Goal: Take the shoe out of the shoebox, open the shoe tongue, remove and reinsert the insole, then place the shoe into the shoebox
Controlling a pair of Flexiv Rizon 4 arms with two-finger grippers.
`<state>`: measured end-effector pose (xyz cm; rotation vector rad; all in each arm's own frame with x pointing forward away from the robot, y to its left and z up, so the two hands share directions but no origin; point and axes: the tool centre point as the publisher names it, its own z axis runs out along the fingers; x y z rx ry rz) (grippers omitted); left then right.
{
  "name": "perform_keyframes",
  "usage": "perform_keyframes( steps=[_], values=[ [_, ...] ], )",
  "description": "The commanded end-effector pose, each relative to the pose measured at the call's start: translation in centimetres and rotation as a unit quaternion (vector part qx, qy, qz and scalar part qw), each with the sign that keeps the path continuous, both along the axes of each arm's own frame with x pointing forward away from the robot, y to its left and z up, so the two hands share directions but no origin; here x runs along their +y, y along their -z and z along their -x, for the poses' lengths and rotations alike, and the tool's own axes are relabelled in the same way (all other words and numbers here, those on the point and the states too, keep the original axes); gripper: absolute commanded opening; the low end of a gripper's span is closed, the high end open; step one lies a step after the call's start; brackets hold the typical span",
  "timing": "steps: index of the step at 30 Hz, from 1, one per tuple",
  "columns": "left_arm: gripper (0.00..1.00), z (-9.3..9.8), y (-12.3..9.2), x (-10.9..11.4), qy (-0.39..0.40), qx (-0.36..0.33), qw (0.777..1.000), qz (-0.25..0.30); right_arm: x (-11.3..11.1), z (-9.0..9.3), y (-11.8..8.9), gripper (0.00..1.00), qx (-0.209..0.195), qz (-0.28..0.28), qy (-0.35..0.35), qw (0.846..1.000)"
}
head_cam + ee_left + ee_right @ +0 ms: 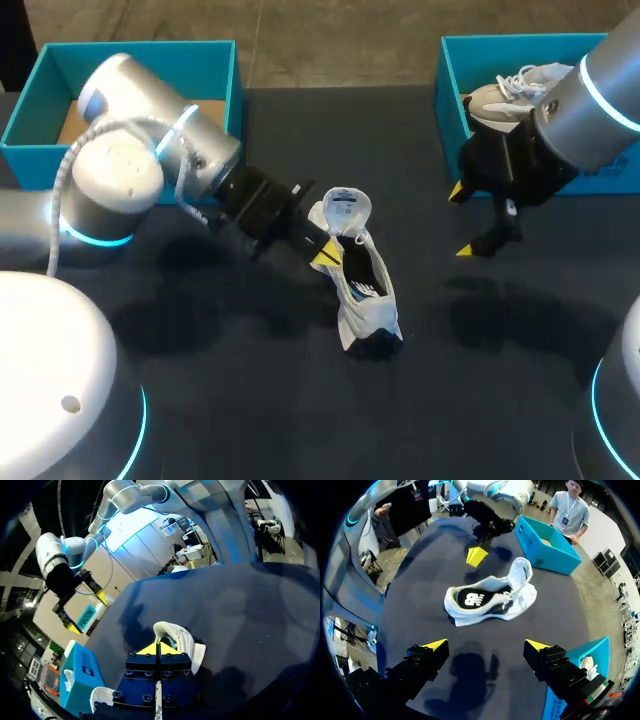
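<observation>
as seen from the head view: shoe (362, 285) out on the table (250, 400), between left box (140, 46) and right box (447, 75), tongue (345, 205) standing up. left gripper (325, 252) pinched together just beside the shoe's opening. right gripper (470, 220) spread wide and bare, near the right box, with a second shoe (505, 97) inside that box.

from the left wrist: tips (147, 649) pressed flat together with nothing visible between them, shoe's heel end just ahead.

from the right wrist: fingers well apart and holding nothing, shoe ahead on the table, left gripper beside it and seemingly not touching.

probably light and soft, with a floppy upper and tongue and a firmer sole. best held at the heel collar or across the sole. insole likely thin and bendy, so better pinched at its heel end.
</observation>
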<state>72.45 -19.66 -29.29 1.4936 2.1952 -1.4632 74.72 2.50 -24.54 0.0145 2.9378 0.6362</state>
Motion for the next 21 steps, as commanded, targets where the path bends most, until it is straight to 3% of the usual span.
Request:
perform_keyframes(
  steps=[1, 11, 21],
  values=[
    [0.00, -0.4, -0.3, -0.3, 0.110, 0.012, 0.985, -0.133, -1.5, 0.4, -2.4, 1.00, 0.000, 0.014, 0.003, 1.000],
    [0.00, -0.5, -0.4, -1.0, 0.166, 0.015, 0.963, -0.210, -4.3, 0.1, -4.8, 1.00, 0.007, -0.008, -0.003, 1.000],
    [0.00, -0.5, -0.4, -1.1, 0.166, 0.013, 0.963, -0.212, -5.6, 0.1, -6.4, 1.00, 0.023, -0.033, -0.016, 0.999]
  ],
)
